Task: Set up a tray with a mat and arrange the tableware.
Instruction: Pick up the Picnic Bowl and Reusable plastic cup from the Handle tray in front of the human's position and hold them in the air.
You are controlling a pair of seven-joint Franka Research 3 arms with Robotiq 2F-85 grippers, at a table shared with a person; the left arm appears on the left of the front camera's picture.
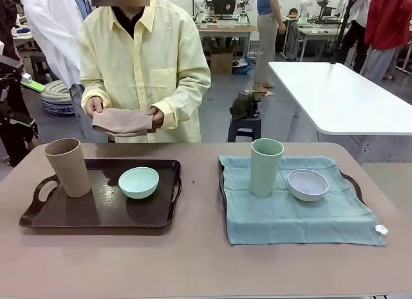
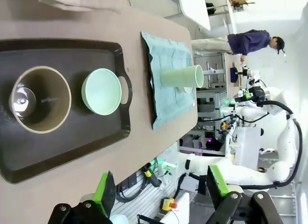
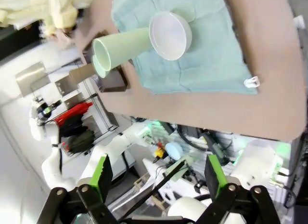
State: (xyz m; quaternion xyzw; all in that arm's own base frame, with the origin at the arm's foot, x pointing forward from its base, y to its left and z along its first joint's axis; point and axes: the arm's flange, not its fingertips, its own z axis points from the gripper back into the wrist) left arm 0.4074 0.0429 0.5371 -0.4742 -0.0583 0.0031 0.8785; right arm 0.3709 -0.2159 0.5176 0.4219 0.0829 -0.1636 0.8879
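Where the cups and bowls sit: two trays on the table (image 1: pixel 193 260), side by side, well apart.
Left tray (image 1: pixel 38 212): dark, bare, no mat; holds brown cup (image 1: pixel 68 167) upright at its left end and mint bowl (image 1: pixel 138 182) to the right of the cup, apart from it.
Brown cup: empty, seen from the left wrist view.
Right tray (image 1: pixel 353 182): mostly covered, dark handles peek out at both sides.
Mat (image 1: pixel 302 215): teal cloth spread over the right tray, front edge lying on the table.
On the mat: green cup (image 1: pixel 266 167) upright, white bowl (image 1: pixel 308 184) just beside it on the right; both empty.
Person: stands at the far side behind the left tray, one hand (image 1: pixel 94 106) and the other hand (image 1: pixel 155 117) holding a folded tan cloth (image 1: pixel 122 122) above the table edge.
Left gripper (image 2: pixel 161 185): jaws wide, holding nothing, raised on the robot's side of the table.
Left gripper vs things: left tray, brown cup and mint bowl lie ahead of it, well apart.
Right gripper (image 3: pixel 159 173): jaws wide, holding nothing, raised off the near table edge.
Right gripper vs things: mat, green cup and white bowl lie ahead of it, well apart.
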